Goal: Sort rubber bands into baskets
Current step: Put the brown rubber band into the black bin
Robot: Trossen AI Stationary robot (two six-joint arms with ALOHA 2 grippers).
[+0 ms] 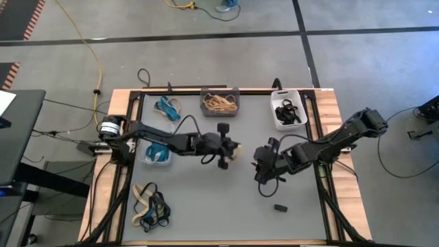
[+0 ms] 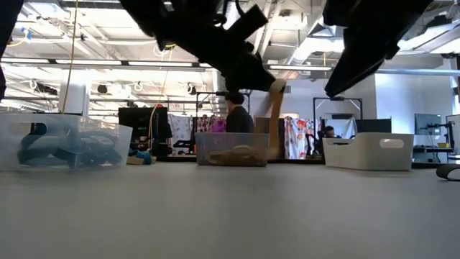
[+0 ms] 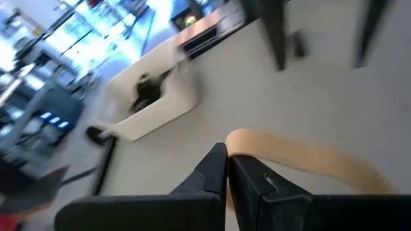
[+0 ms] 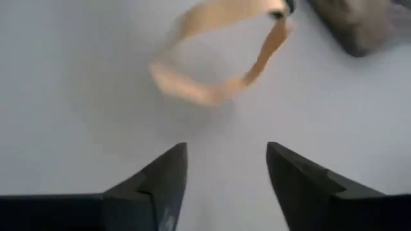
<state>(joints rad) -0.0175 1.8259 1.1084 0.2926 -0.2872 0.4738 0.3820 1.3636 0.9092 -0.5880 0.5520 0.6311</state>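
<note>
Tan elastic, a single rubber band (image 4: 218, 54), hangs from the left gripper (image 1: 233, 149) near the centre of the high view; the left wrist view shows the two fingers (image 3: 212, 176) pressed together, clenched on that band, which curves away past them. The right gripper (image 1: 264, 163) sits just right of centre in the high view, well apart from the left one, and its fingers (image 4: 157, 183) stand spread with bare mat between them, released and holding nothing; the tan loop lies beyond the fingertips in the right wrist view. The dark grey basket (image 1: 219, 103) at the top centre of the high view contains tan bands. The white basket (image 1: 287, 113) at the upper right contains black bands. The clear basket (image 1: 154, 154) at the left of the mat, partly under the left arm, contains blue bands. Loose blue bands (image 1: 167, 107) lie at the upper left of the mat, and a mixed heap of bands (image 1: 151, 207) lies at the lower left. A small black object (image 1: 280, 206) lies on the grey mat (image 1: 206, 206) below the right gripper.
</note>
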